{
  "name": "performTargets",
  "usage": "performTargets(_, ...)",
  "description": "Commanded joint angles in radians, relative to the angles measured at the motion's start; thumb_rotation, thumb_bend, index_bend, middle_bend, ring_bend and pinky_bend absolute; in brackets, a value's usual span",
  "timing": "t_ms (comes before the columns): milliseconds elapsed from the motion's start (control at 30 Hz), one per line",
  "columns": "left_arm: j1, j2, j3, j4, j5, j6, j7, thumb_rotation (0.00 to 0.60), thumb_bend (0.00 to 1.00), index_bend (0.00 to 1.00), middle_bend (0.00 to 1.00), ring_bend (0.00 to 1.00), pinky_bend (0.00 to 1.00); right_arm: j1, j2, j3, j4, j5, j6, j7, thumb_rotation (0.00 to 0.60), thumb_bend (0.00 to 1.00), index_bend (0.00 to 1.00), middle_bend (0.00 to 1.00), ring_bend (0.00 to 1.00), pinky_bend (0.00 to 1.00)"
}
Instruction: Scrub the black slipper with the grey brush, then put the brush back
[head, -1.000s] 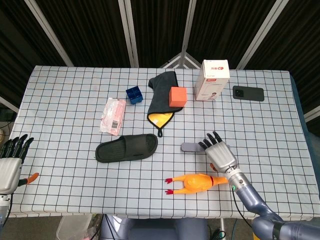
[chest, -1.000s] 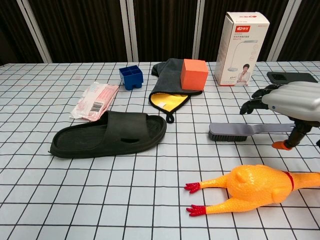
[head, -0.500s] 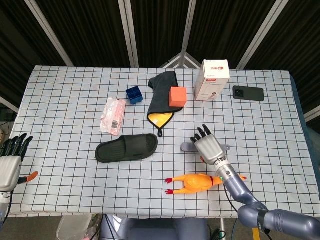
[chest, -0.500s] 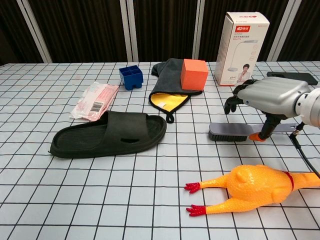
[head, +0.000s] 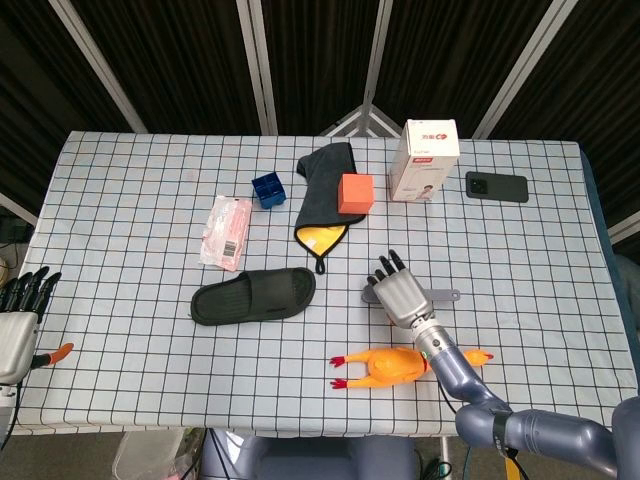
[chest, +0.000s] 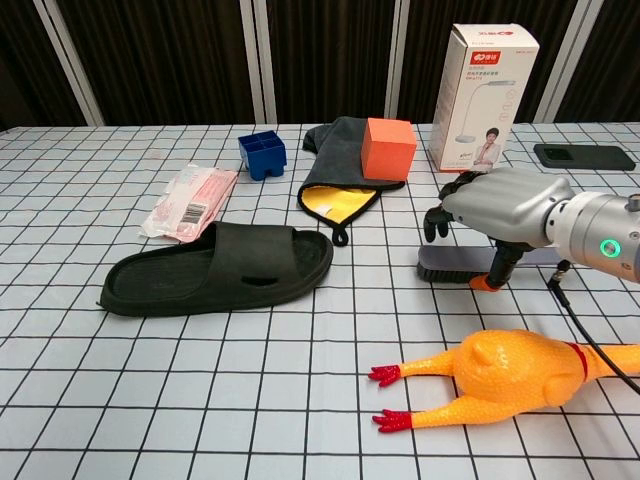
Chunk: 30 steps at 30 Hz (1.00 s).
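Observation:
The black slipper (head: 253, 295) (chest: 220, 265) lies flat left of the table's middle. The grey brush (head: 444, 295) (chest: 452, 268) lies on the table to its right, bristle end toward the slipper, handle pointing right. My right hand (head: 398, 296) (chest: 497, 203) hovers over the brush's head. Its fingers hang down on the far side and its orange-tipped thumb on the near side, and it does not grip the brush. My left hand (head: 18, 320) stays at the table's left front edge, fingers apart and empty.
A rubber chicken (head: 390, 366) (chest: 510, 378) lies just in front of the brush. Behind are a grey cloth (chest: 340, 160) with an orange cube (chest: 388, 148), a blue box (chest: 262, 154), a pink packet (chest: 188, 203), a white carton (chest: 483, 70) and a phone (chest: 583, 155).
My right hand has moved left along the brush, from over the handle to over the bristle end. The brush, slipper and left hand have stayed put.

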Motion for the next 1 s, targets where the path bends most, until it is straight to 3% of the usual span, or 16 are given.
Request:
performTargets(33,0.000,0.002,0.001,0.002,-0.003,0.000,-0.002,0.600,0.06,0.00,0.00,0.00,0.02,0.015,-0.008,-0.008,0.011,0.010,-0.001,-0.011,0.600,0.32,0.31,0.30,0.10,0.00)
performTargets(1000,0.000,0.009,0.005,0.004,-0.015,0.010,-0.014,0.600,0.06,0.00,0.00,0.00,0.02,0.120,0.016,-0.079,0.007,0.107,-0.005,-0.072,0.600,0.35,0.37,0.34,0.12,0.00)
